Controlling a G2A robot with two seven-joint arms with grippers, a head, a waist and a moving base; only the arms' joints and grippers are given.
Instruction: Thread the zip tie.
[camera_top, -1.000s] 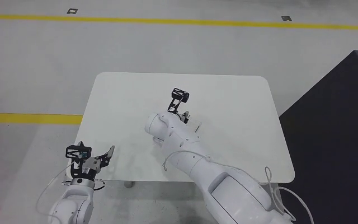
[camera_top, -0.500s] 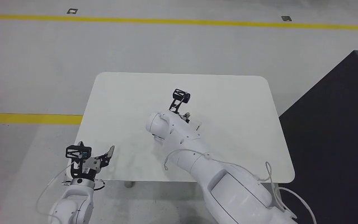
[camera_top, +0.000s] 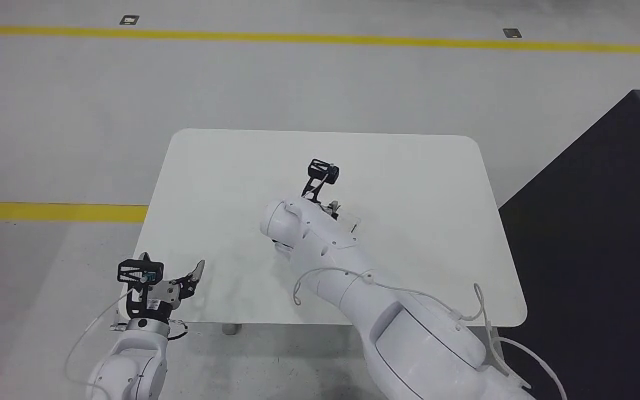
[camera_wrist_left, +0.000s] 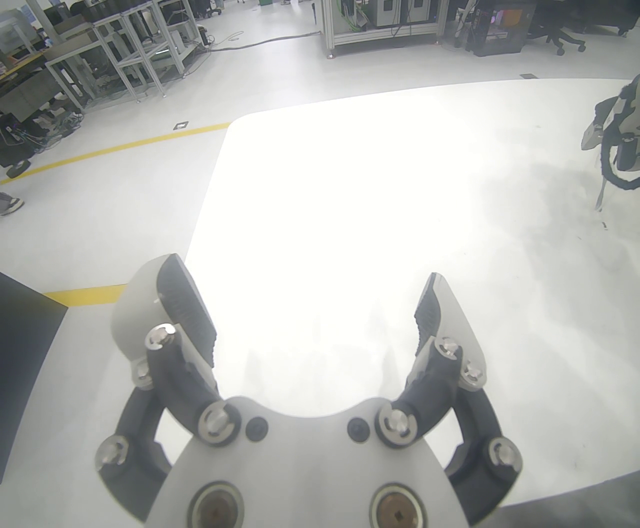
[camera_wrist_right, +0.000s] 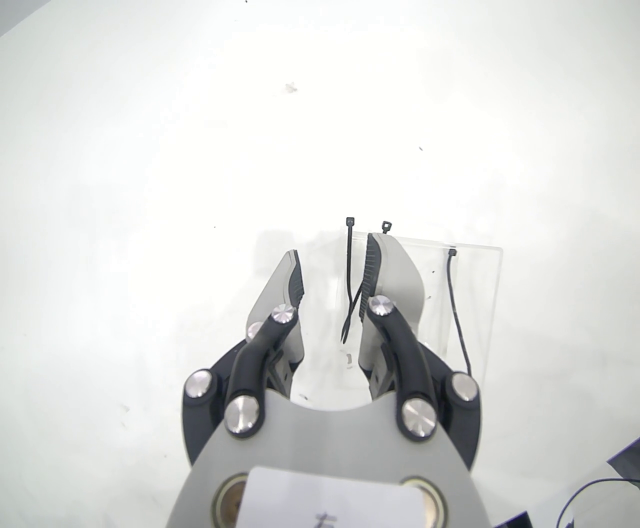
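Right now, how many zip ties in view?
3. One zip tie lies between the right claw's fingers; a second crosses its tail, mostly hidden behind one finger; a third lies apart by the tray's edge. More may be hidden under the claw.

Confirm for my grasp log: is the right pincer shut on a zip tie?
No, the right pincer is open above the clear tray, and a zip tie lies ungripped between its spread fingers.

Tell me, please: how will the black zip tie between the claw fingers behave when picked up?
The zip tie is a thin, slightly bent strip, so it will probably flex rather than stay stiff. It looks very light, so it may skid on the smooth clear plate as the right claw closes.
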